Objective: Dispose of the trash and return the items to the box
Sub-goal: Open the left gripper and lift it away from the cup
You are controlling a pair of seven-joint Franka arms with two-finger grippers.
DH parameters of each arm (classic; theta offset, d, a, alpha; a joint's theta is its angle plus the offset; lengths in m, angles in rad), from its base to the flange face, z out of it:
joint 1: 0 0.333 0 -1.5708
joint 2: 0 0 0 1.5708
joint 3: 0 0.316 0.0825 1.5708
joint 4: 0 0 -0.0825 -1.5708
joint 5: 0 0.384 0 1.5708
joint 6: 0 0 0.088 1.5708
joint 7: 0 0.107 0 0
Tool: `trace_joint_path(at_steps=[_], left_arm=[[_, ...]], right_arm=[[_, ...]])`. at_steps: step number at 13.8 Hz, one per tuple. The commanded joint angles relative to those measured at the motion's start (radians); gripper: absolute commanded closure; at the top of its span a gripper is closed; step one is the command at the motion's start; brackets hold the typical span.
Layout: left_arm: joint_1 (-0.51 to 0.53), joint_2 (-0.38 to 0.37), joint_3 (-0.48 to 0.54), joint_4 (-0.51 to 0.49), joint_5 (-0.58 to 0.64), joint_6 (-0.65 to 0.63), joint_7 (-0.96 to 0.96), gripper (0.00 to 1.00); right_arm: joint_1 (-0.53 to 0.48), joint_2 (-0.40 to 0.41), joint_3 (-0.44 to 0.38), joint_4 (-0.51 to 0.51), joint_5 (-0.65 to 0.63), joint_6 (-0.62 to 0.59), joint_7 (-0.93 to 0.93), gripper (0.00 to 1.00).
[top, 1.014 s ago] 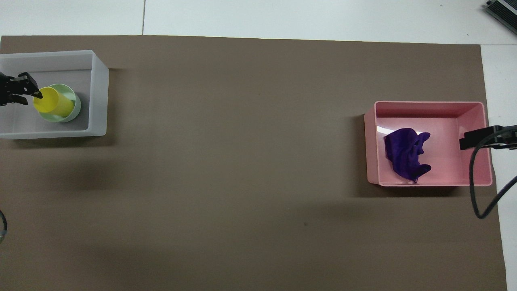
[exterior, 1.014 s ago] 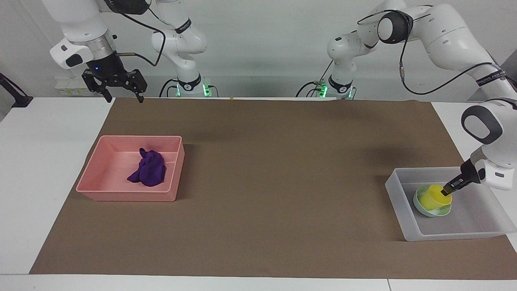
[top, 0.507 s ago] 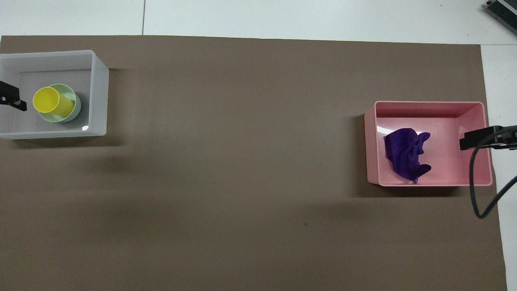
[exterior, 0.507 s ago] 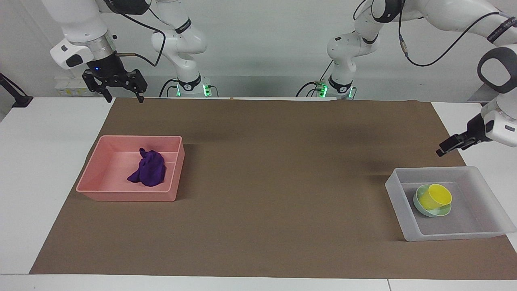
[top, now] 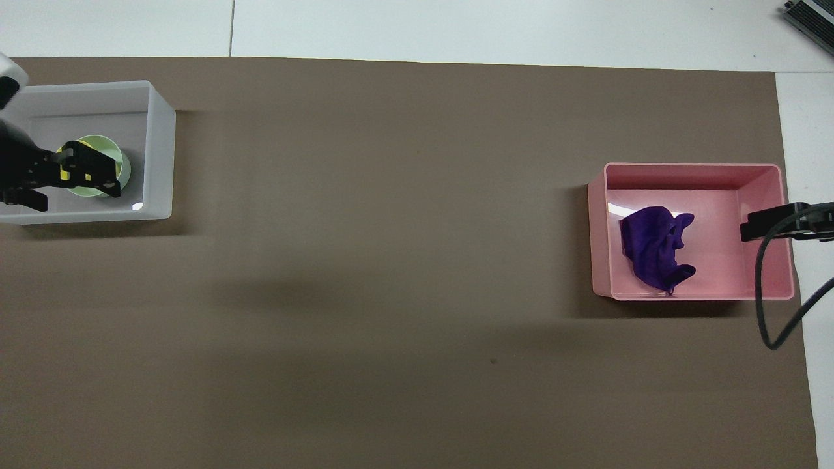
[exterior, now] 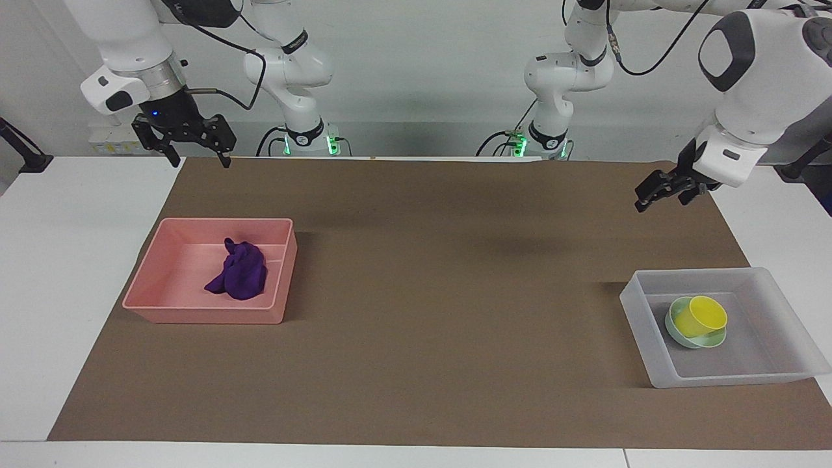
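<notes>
The yellow cup (exterior: 699,316) stands in the mint-green bowl (exterior: 679,333) inside the translucent box (exterior: 650,354) at the left arm's end of the table. My left gripper (exterior: 658,198) is open and empty, raised over the mat. In the overhead view the left gripper (top: 78,195) covers most of the cup (top: 65,174) and part of the bowl (top: 101,141) in the box (top: 159,150). The purple cloth (exterior: 239,273) lies in the pink bin (exterior: 201,313). My right gripper (exterior: 198,157) waits open and high over the mat's edge.
The brown mat (exterior: 442,292) covers most of the table. In the overhead view the cloth (top: 651,247) sits in the pink bin (top: 690,168), and the right gripper (top: 759,228) and its cable overlap the bin's end wall.
My left gripper let go of the cup's rim, rose out of the box and swung up over the mat. The cup stays in the bowl. The right arm barely moved.
</notes>
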Motion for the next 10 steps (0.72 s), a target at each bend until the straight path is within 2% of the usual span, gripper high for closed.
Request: trace_joint_path(at_steps=[1,3,6,10], left_arm=[[-0.035,-0.150,0.029,-0.196,0.039,0.054,0.045,0.00],[-0.023,-0.165,0.029,-0.196,0.030,0.037,0.209,0.00],[-0.014,-0.168,0.030,-0.182,0.032,0.038,0.207,0.00],[-0.015,-0.136,0.030,-0.141,0.034,0.009,0.204,0.00]], right_arm=[[-0.007,-0.031,0.006,-0.056,0.000,0.037,0.013,0.00],[-0.007,-0.036,0.006,-0.070,-0.005,0.063,0.010,0.00],[-0.007,-0.038,0.006,-0.070,-0.005,0.062,0.010,0.00],[-0.012,-0.038,0.006,-0.071,-0.005,0.062,0.010,0.00]])
